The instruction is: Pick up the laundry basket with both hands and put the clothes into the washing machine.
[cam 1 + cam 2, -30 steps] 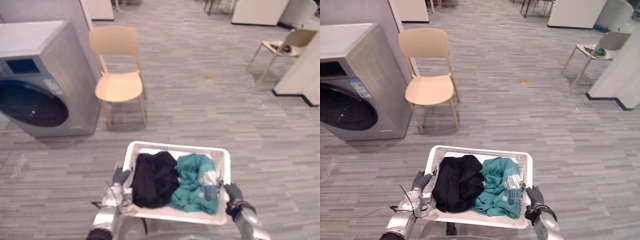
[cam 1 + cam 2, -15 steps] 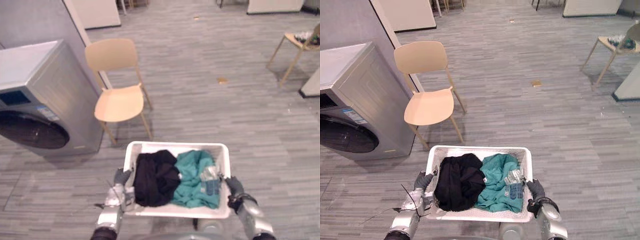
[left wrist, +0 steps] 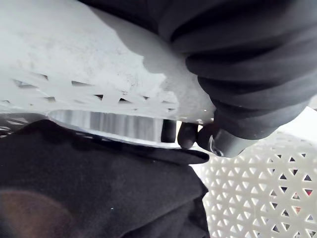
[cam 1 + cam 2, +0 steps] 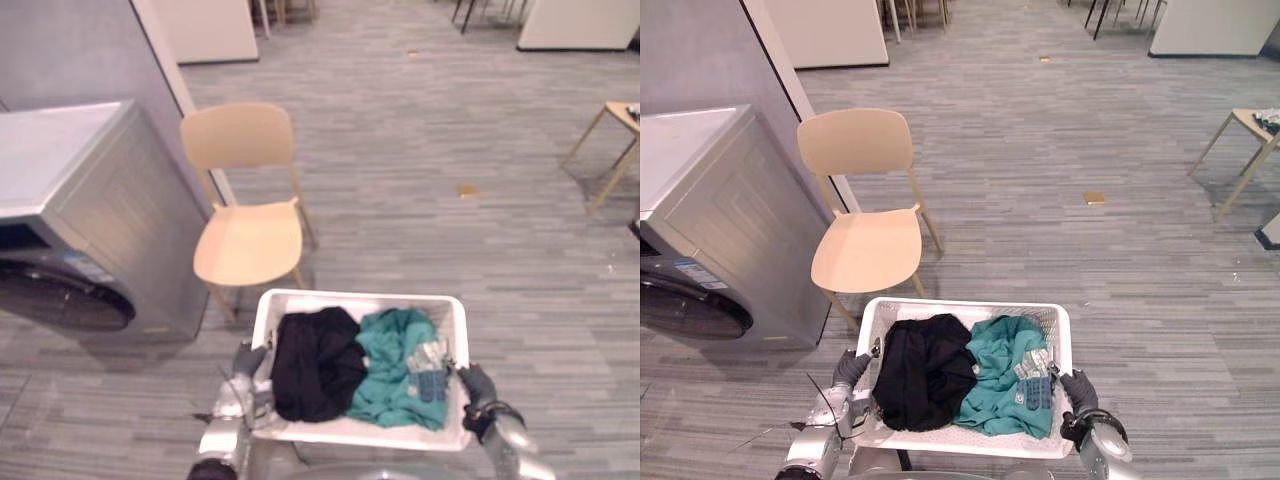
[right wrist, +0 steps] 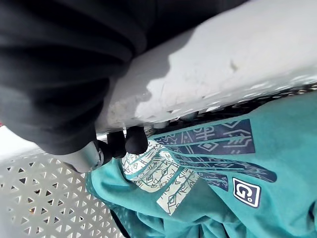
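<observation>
- While the white perforated plastic laundry basket (image 4: 360, 297) hangs clear of the grey plank floor (image 4: 450, 130) at the bottom centre of the frame, the opening step, lifting it with both hands, looks done.
- The left hand (image 4: 243, 362) is clamped on the basket's left rim. In the left wrist view its fingertips (image 3: 184, 135) hook over the rim's edge, just above the dark cloth.
- The right hand (image 4: 474, 384) grips the right rim in the same way. The right wrist view shows its curled fingertips (image 5: 127, 141) wrapped over the edge, next to the patterned teal fabric.
- Both pieces of clothing are inside the basket. A crumpled black garment (image 4: 315, 362) fills the left half and a teal garment (image 4: 398, 368) with a printed patch fills the right half, the two touching in the middle. Nothing has been taken out.
- The silver-grey front-loading washing machine (image 4: 90, 215) stands at the left edge of the frame, well apart from the basket. Its round dark door (image 4: 65, 300) appears closed.
- A pale wooden chair (image 4: 245, 240) stands just beside the machine, above the basket in the frame.
- By my reading the second half is all to come: carrying the basket over to the machine, getting the door open, and moving both garments into the drum. With both hands taken up, opening the door will likely mean setting the basket down or freeing a hand.
</observation>
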Controlling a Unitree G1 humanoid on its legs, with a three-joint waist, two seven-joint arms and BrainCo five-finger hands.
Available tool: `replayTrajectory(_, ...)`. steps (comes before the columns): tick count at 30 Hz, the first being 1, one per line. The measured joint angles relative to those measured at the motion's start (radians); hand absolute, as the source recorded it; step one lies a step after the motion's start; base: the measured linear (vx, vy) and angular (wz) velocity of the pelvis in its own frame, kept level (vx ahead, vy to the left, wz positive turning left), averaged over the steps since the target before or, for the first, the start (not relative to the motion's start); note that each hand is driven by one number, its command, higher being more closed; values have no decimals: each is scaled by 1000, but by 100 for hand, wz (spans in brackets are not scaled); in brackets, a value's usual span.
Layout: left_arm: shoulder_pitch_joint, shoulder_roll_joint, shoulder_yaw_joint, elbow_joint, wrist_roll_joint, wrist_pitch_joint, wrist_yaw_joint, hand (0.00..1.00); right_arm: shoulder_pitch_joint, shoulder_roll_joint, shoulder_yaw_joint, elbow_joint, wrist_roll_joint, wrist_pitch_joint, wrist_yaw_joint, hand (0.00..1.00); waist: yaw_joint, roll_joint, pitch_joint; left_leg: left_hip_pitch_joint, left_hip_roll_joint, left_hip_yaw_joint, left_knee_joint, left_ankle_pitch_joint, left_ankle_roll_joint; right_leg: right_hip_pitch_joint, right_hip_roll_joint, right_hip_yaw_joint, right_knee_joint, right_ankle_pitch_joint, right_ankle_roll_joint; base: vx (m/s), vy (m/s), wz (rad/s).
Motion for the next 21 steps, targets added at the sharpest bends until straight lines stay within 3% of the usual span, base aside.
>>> replayTrajectory(1,1,23,2,1,-1,0,1,100,0,22,6,1,-4,4,-5,100,0,-37,-10,-14,-11,20,71,4,0,14,-30,13,-16,0,2,391,333,-16)
replayTrajectory(2,0,49,3,-6,-9,-1,-1,100,-4,40,16,-3,-4,5,-5,100,2,-61,-25,-66,-9,7,188,-24,-35,31,-35,13,-52,19,9,395,282,-15)
replayTrajectory(3,-2,60,5,-13,-10,-6,-1,100,-12,53,17,-3,-4,5,-6,100,4,-75,-33,-102,-7,-3,277,-86,-27,45,-48,10,-80,45,30,313,237,-5)
replayTrajectory(5,-4,71,4,-47,-10,-7,0,100,-33,59,14,-3,-1,2,-10,100,8,-83,-41,-141,-26,-8,421,-201,9,79,-89,9,-105,114,50,436,370,6)
replayTrajectory(7,-4,68,2,-47,-10,-7,1,100,-32,52,14,-3,0,1,-10,100,9,-77,-52,-124,-59,9,433,-235,29,64,-129,11,-46,168,50,432,383,15)
replayTrajectory(8,-4,67,0,-47,-10,-7,1,100,-31,51,12,-3,0,1,-10,100,10,-75,-63,-96,-92,31,405,-246,48,18,-172,13,50,226,46,381,339,18)
replayTrajectory(9,-4,67,0,-48,-10,-7,2,100,-33,52,12,-3,0,1,-9,100,11,-74,-65,-76,-106,36,384,-248,51,-9,-193,12,102,263,35,374,308,17)
replayTrajectory(11,6,78,1,-63,-10,-7,9,100,-33,65,15,2,-1,1,-9,100,20,-55,-74,22,-153,60,275,-247,58,-113,-248,12,300,461,-76,355,240,7)
replayTrajectory(12,8,85,1,-71,-10,-7,13,100,-33,72,16,2,-1,1,-8,100,20,-52,-73,46,-158,61,250,-247,59,-144,-253,11,379,446,-85,335,148,9)
replayTrajectory(13,7,98,4,-76,-10,-7,18,100,-33,82,24,2,-1,-1,-7,100,20,-48,-70,93,-175,59,204,-247,59,-214,-258,1,557,335,-129,326,82,9)
replayTrajectory(14,8,100,11,-76,-10,-7,19,100,-40,78,36,2,-1,0,-7,100,20,-42,-66,156,-189,61,150,-245,57,-272,-230,4,676,216,-161,318,50,4)
replayTrajectory(15,8,99,13,-76,-10,-7,19,100,-42,77,37,2,-1,0,-6,100,19,-41,-65,185,-191,62,126,-244,54,-298,-204,7,708,160,-166,363,-30,-6)
replayTrajectory(16,5,98,13,-76,-10,-7,19,100,-44,74,38,-1,-1,0,-5,100,14,-17,-54,236,-191,62,81,-237,43,-354,-144,-9,739,64,-167,343,-109,-4)
replayTrajectory(17,-4,93,14,-76,-11,-7,19,100,-51,68,38,-13,0,-1,-4,100,6,-15,-50,277,-185,61,45,-228,30,-416,-95,-50,715,-3,-176,334,-145,1)
replayTrajectory(18,-8,90,15,-76,-11,-8,19,100,-51,65,38,-19,0,-1,-4,100,3,-3,-43,289,-182,60,35,-227,27,-445,-72,-72,673,-21,-179,259,-201,14)
replayTrajectory(19,-14,84,19,-76,-11,-8,18,100,-52,58,38,-34,1,0,-5,100,-9,-9,-41,301,-169,54,30,-227,24,-489,-20,-95,508,-17,-177,268,-257,31)
replayTrajectory(20,-20,95,24,-78,-13,-8,16,100,-47,56,41,-53,1,1,-5,100,-19,-32,-39,304,-179,46,35,-230,-7,-486,24,-80,221,92,-161,258,-261,48)
replayTrajectory(21,-37,83,25,-66,-14,-7,14,100,-48,51,40,-57,6,-2,-5,100,-26,-23,-19,311,-176,20,37,-238,-36,-456,42,-83,192,178,-234,255,-225,32)
